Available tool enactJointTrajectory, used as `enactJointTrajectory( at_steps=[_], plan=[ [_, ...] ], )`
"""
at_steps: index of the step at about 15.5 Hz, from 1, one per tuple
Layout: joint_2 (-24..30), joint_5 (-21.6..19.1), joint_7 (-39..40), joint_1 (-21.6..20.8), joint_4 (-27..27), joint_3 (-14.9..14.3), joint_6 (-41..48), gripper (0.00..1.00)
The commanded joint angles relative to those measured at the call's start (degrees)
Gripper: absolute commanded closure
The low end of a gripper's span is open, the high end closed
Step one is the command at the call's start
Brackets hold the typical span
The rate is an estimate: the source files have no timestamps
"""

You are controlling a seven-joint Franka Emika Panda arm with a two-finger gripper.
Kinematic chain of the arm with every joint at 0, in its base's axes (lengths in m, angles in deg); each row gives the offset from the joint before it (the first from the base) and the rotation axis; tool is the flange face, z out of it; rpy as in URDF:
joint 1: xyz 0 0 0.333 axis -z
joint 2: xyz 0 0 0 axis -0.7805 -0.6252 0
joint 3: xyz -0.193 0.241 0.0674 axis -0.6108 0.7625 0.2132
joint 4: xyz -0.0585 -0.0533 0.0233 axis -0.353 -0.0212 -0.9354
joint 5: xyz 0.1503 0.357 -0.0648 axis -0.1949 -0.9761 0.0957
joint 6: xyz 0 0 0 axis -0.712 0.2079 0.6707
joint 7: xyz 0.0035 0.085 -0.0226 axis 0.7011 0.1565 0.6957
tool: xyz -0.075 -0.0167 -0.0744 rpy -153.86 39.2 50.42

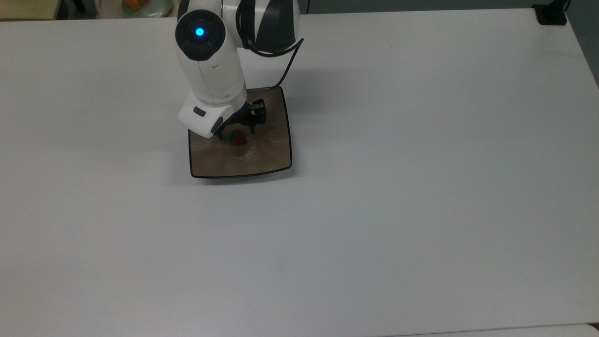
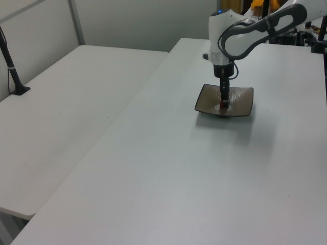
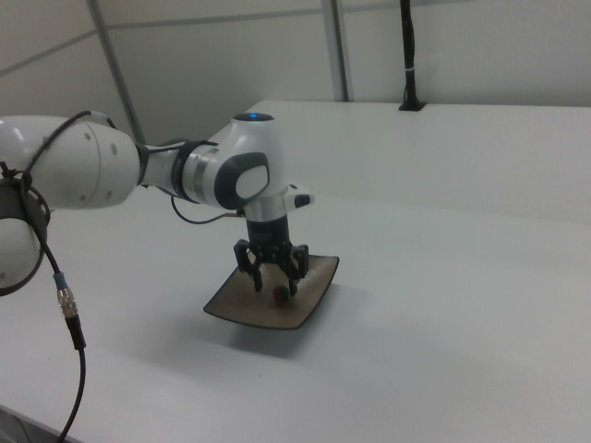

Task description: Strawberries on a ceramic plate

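On the square glossy tan-brown ceramic plate (image 1: 262,157) lies the small dark-red strawberry (image 1: 239,138), between the tips of the black pincer (image 3: 275,280), which stands spread wide and grips nothing. Placement looks done; the next move, I judge, is a straight lift clear above the white surface (image 1: 398,187)

The hand (image 1: 236,133) hides the ceramic plate's (image 1: 262,157) far-left corner in the top view.

The light is even and soft, coming from above. The white table (image 1: 398,187) looks bright with a mild bluish tint. A faint shadow lies beside the arm (image 1: 213,70). The plate (image 1: 262,157) shows weak glare. Small details are slightly blurred.
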Motion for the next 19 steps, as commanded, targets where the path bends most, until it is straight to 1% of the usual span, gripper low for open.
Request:
enactJointTrajectory(
  at_steps=[1,4,6,8,10,13,15,17,18,19],
  plan=[
    [6.2,0.2,-1.4,-1.0,-0.4,0.6,1.5,0.00],
    [11.2,0.4,-1.4,-1.0,3.2,0.7,9.0,0.00],
    [14.5,0.4,-2.0,-1.8,5.9,0.7,15.3,0.00],
    [18.2,-0.1,-3.2,-2.1,7.3,0.7,20.6,0.00],
    [22.2,-0.1,-6.3,-2.5,7.3,0.7,24.3,0.00],
    [25.3,-0.2,-15.3,-2.6,7.2,1.0,27.7,0.00],
    [26.0,-0.2,-19.7,-1.3,6.8,4.3,27.3,0.00],
    [25.7,-0.2,-21.0,0.4,6.4,7.9,26.6,0.00],
    [25.6,-0.2,-21.0,1.1,5.8,9.2,25.5,0.00],
    [25.5,-0.2,-21.0,1.1,5.4,9.5,23.7,0.00]
  ],
)
